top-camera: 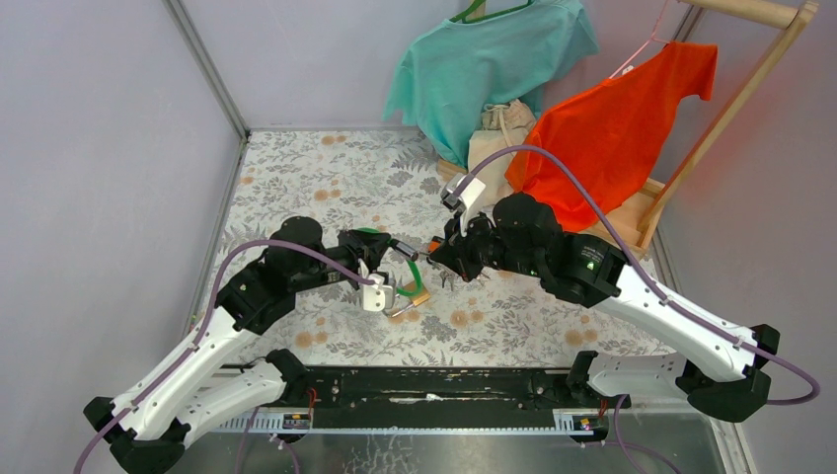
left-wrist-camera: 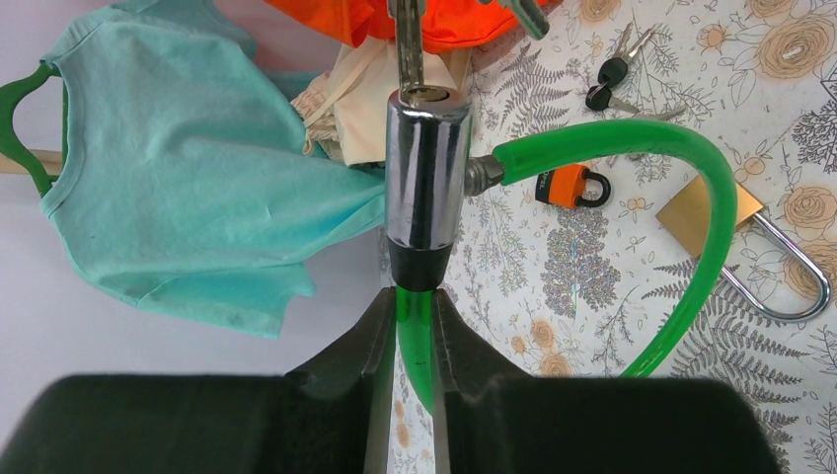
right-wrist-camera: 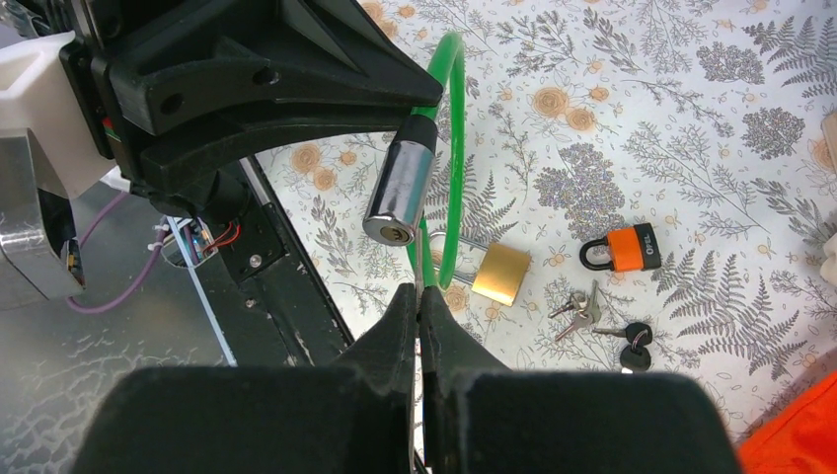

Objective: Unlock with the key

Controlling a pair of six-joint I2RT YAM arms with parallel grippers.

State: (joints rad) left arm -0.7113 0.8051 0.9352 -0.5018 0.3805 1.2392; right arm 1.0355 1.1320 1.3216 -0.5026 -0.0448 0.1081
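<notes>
Above table [left-wrist-camera: 592,306], chrome-barrelled green cable lock [left-wrist-camera: 426,168] pinched by left fingers [left-wrist-camera: 345,365], right fingers [right-wrist-camera: 390,336] pinching key [left-wrist-camera: 407,49]

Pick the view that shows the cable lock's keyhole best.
Right wrist: the keyhole faces the camera. Left wrist sees it nearly edge-on, with the key at it. Top external shows the chrome barrel and green cable; the keyhole is too small to see.

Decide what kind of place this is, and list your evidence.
Probably a robot test cell: plain panel walls box in a floral-covered table, and props lie about: an orange padlock, a brass padlock, shirts on a rack.
</notes>
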